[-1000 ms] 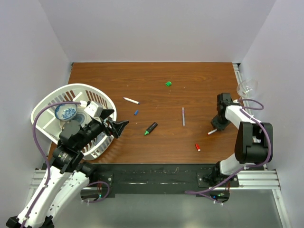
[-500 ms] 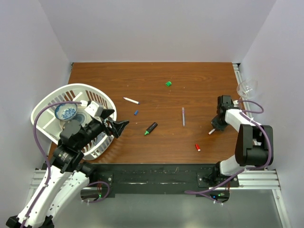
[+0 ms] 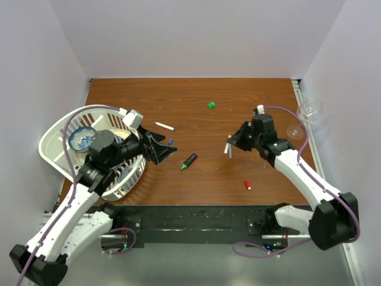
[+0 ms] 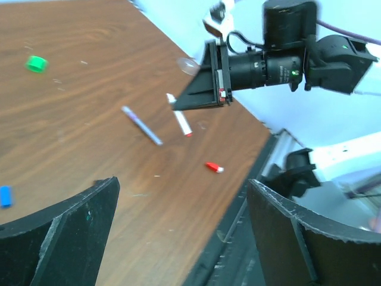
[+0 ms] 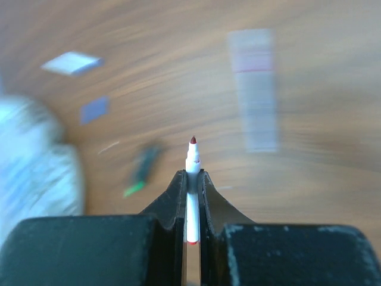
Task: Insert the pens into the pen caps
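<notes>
My right gripper (image 3: 229, 143) is shut on a thin white pen with a red tip (image 5: 191, 158) and holds it above mid-table; the pen also shows in the left wrist view (image 4: 180, 117). A greyish-purple pen (image 3: 230, 155) lies just below it. The red cap (image 3: 247, 185) lies toward the near edge. The black marker with a green tip (image 3: 189, 161), the blue cap (image 3: 170, 142), another white pen (image 3: 164, 126) and the green cap (image 3: 211, 105) lie apart on the table. My left gripper (image 3: 165, 149) is open and empty, next to the blue cap.
A white plastic basket (image 3: 59, 128) at the left holds a blue patterned bowl (image 3: 81, 139). A clear glass (image 3: 309, 110) stands at the table's right edge. The black rail (image 3: 196, 217) runs along the near edge.
My right gripper has swung from the right edge to mid-table, carrying the white pen up off the table. My left arm has moved forward and right, toward the blue cap.
</notes>
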